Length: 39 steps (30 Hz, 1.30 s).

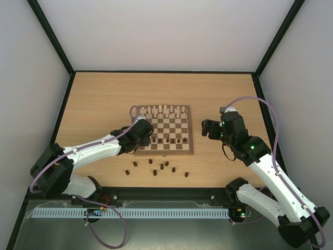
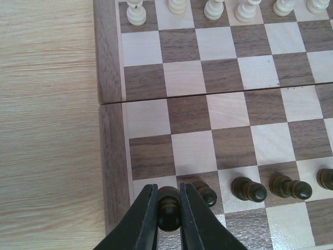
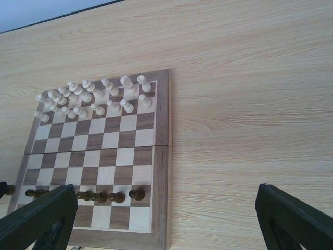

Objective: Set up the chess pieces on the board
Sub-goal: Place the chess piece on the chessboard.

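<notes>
1. Pinched between the black fingers (image 2: 148, 213) of the left gripper (image 2: 168, 191) is one dark pawn (image 2: 169, 211). The jaws are closed on its sides, and its long axis looks roughly upright, head towards the wrist camera.
2. That pawn hangs over the board (image 2: 109, 156) at the left end of the second row from the near edge, low above the squares. Whether its base touches the wood I cannot tell.
3. Along the same row runs a line of placed dark pieces (image 2: 248, 189), the nearest one almost against the right-hand finger.
4. My reading is that the coming move turns on the drop. The target square lies straight below the claw, so a short descent and a narrow opening should do. A wide opening risks nudging that close neighbour.
5. More loose dark pieces (image 1: 161, 167) lie scattered on the table (image 1: 93, 104) just off the board's near edge, close to the left arm. The row nearest that edge shows no pieces where it can be seen, so much of the task looks undone.
6. Cream-white pieces (image 1: 162, 110) fill the two far rows.
7. Off the board's right edge and well apart from the pawn hovers the right gripper (image 1: 208, 128), fingers spread wide with nothing between them. The left arm is plainly the nearer one.
</notes>
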Available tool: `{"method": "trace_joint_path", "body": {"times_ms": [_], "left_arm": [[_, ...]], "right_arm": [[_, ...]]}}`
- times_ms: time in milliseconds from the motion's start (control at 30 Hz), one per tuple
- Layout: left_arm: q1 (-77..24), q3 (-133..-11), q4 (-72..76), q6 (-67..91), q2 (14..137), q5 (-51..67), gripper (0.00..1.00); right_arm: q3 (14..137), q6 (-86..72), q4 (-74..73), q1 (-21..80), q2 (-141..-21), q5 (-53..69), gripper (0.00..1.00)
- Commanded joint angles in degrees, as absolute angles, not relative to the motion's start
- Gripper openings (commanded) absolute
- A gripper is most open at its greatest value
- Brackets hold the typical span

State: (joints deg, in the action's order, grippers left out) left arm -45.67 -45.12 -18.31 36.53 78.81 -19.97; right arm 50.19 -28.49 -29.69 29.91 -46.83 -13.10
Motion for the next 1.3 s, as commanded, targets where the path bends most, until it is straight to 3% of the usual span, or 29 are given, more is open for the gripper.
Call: {"method": "trace_joint_path", "body": {"times_ms": [0,1100,1267], "left_arm": [[-45.33,-44.13,-15.68,37.25,81.13,-20.86,0.08],[-45.20,-41.93,-13.49,37.97,84.62,-20.57,0.16],[-45.25,-41.78,-13.82,37.98,84.34,-20.57,0.30]], "right_arm": [[49.67,-27.69,-29.35,30.01,-46.91,-12.60,0.94],[49.51,-27.29,-28.98,30.05,-47.46,-11.29,0.94],[49.42,-27.20,-28.98,30.01,-47.55,-11.11,0.94]]}}
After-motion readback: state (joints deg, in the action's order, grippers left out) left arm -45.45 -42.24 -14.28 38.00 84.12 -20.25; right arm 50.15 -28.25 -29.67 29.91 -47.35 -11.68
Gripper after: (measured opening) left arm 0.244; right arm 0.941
